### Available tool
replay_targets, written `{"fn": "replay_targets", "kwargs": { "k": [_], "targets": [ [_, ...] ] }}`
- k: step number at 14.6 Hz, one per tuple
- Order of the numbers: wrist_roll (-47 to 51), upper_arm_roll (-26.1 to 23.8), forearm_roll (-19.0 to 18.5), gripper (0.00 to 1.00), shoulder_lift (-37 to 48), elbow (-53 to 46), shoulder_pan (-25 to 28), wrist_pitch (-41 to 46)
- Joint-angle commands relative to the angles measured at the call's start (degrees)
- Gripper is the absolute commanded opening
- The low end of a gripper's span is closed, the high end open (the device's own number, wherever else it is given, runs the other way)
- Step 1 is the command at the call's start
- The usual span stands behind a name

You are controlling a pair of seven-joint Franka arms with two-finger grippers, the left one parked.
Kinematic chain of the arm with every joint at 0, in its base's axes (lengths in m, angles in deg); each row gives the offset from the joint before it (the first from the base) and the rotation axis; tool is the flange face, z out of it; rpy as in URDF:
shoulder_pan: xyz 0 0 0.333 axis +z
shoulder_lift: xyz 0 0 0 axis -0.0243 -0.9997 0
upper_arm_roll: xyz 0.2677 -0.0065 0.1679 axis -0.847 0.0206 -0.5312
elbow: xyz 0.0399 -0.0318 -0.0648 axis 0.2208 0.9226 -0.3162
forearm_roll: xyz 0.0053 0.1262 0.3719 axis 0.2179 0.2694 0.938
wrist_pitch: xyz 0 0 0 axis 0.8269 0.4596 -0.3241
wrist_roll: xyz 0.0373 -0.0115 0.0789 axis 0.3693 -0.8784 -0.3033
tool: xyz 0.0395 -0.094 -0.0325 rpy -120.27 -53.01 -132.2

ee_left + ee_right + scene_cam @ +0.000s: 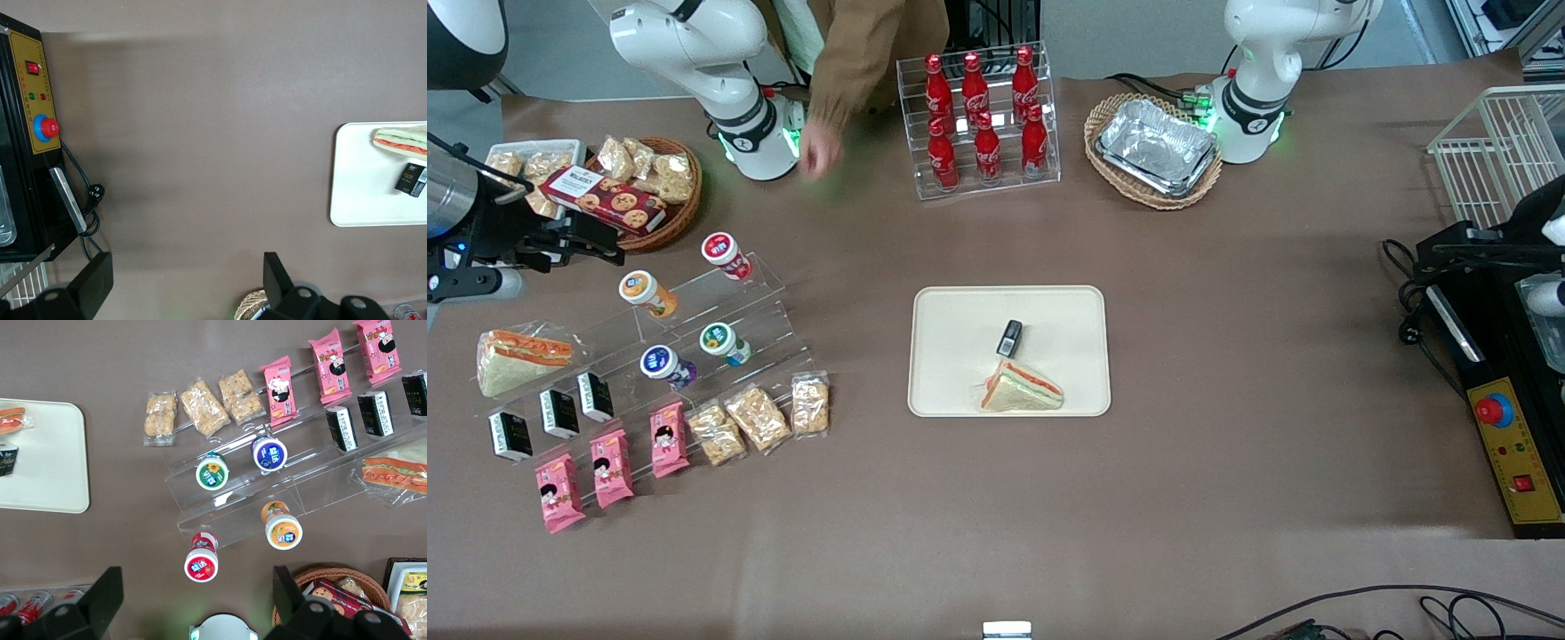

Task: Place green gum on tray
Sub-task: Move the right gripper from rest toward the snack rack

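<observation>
Pink snack packets (609, 468) sit closest to the front camera, lined up along the lowest step of the clear acrylic stepped rack (720, 333). One step up you've got your target: the small white gum canister with the teal-green label and green-and-white lid (724, 343), standing upright beside the blue-lidded canister (663, 365). The orange-lidded one (645, 293) and the red-lidded one (724, 254) rest higher on the rack.

Your black two-finger gripper (574, 242) hangs at the working arm's end of the worktop, above the wicker basket of cookies (649, 191), well apart from the green gum. From the wrist camera its fingers (100, 600) are spread wide with nothing between them, and the green gum (213, 473) lies in plain sight below.

Over at the middle of the worktop, the flat cream-beige tray (951, 311) already carries a wrapped triangular sandwich (1021, 388) and a small black packet (1009, 338), with plenty of bare surface left.

So by my reading nothing of the task is done yet: you need to reach, grasp, carry across and set down.
</observation>
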Motion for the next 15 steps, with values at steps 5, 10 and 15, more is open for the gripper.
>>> {"fn": "replay_targets", "kwargs": {
  "k": [5,10,15],
  "targets": [
    [-0.3,0.0,-1.1,1.0,-0.5,-1.5,0.0,1.1],
    [-0.7,-0.1,-1.0,1.0,-0.1,-0.9,0.0,2.9],
    [-0.7,-0.1,-1.0,1.0,4.1,5.5,0.1,1.8]
  ]
}}
